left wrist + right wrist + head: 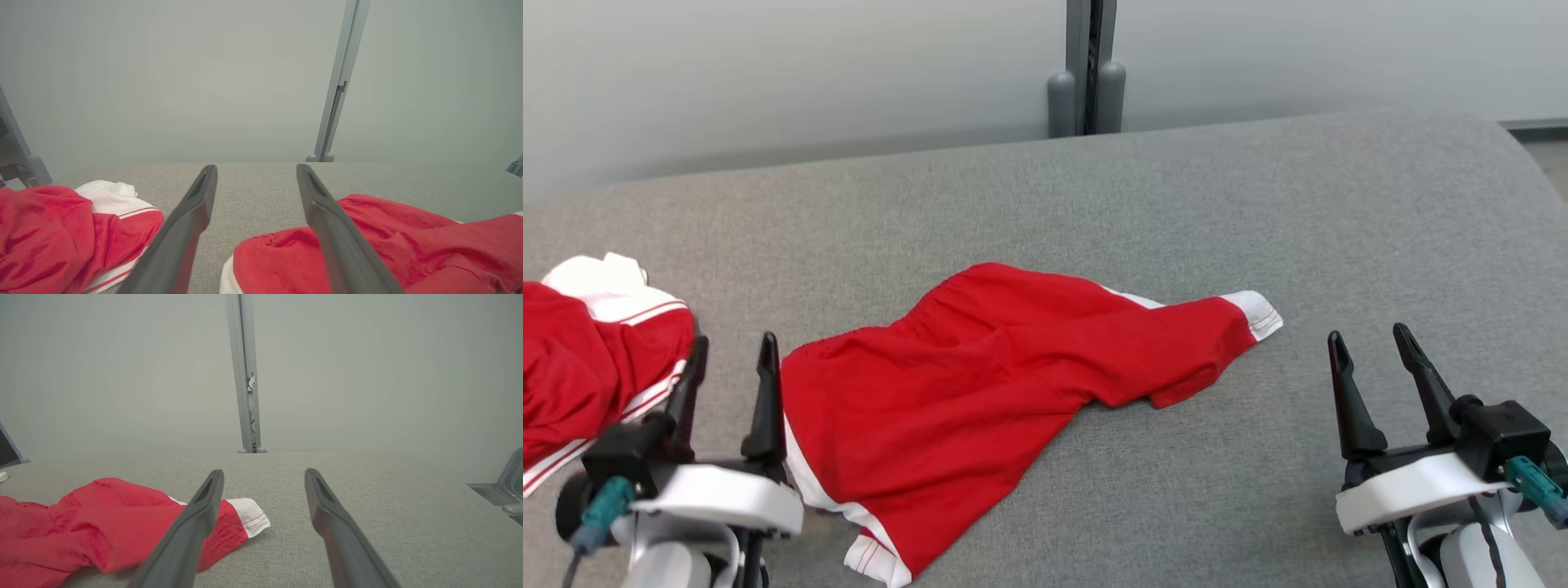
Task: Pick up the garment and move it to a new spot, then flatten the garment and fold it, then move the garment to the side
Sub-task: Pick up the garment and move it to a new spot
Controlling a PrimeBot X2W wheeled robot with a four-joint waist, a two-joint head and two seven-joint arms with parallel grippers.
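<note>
The garment (964, 376), red with white trim, is laid loose on the grey table (1258, 212), in the middle of the head view and slightly towards the robot's left. It is not flattened: creases are seen across it, and a fold is raised where its two legs part. The gathered waistband is turned to the far left. One leg is stretched towards the right and is ended by a white hem, while the other is drawn towards the near edge, where a white stripe and cuff are shown. It is held by nothing. The left gripper (734, 341) is set just at its left edge, with the jaws spread wide and nothing between them. In the left wrist view one finger is seen across the waistband, but no cloth is touched. The right gripper (1366, 333) is seen to the right of the white hem, apart from it, over bare table, its jaws likewise spread and empty. In the right wrist view the red of that leg is partly covered by one finger. A heap (580, 367) of red and white cloth is bunched at the table's left side, just beyond the left gripper and apart from the garment. Behind the table, a grey post (1086, 73) is stood against a pale wall (768, 73).
</note>
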